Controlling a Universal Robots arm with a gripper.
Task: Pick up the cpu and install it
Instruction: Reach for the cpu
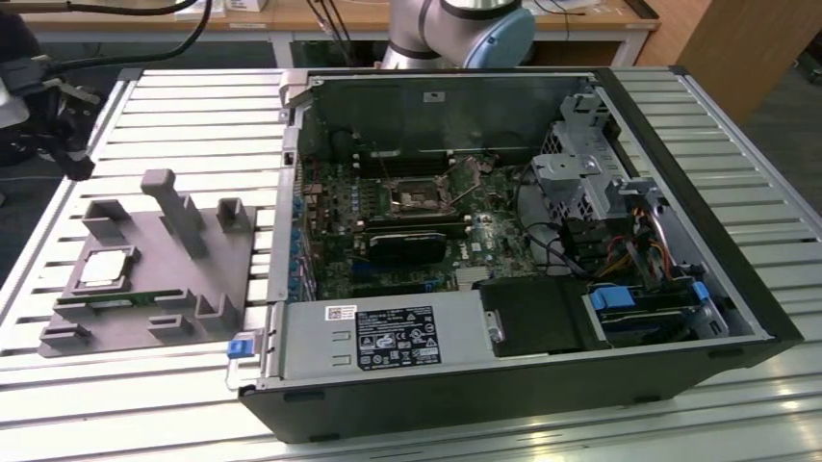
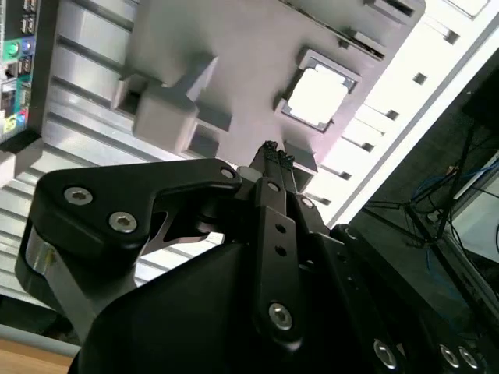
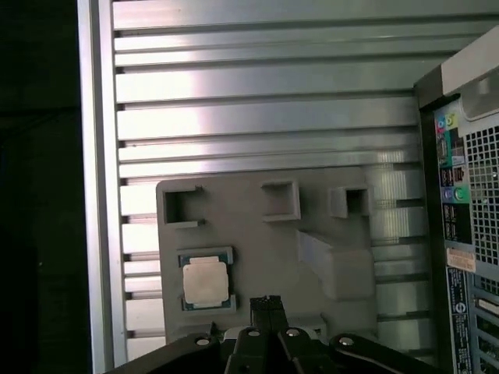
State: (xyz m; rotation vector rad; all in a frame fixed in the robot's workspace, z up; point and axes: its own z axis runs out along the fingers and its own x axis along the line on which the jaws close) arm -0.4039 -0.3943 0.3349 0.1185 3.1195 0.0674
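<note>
The cpu [image 1: 106, 269] is silvery-grey with a pale edge, on a matte grey fixture [image 1: 144, 243] at the exterior view's lower left. The table [image 1: 192, 106] is ribbed silver, the motherboard [image 1: 346, 207] green, and the case [image 1: 514, 395] and gripper [image 2: 270, 149] black.

lab: slatted bench [image 1: 719, 125], open computer [image 1: 501, 241]

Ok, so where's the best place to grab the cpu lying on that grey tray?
Probably its two opposite edges, straight down from above: the cpu lies flat, metal top up, in a framed recess of the grey tray, so only edges can be pinched.
</note>
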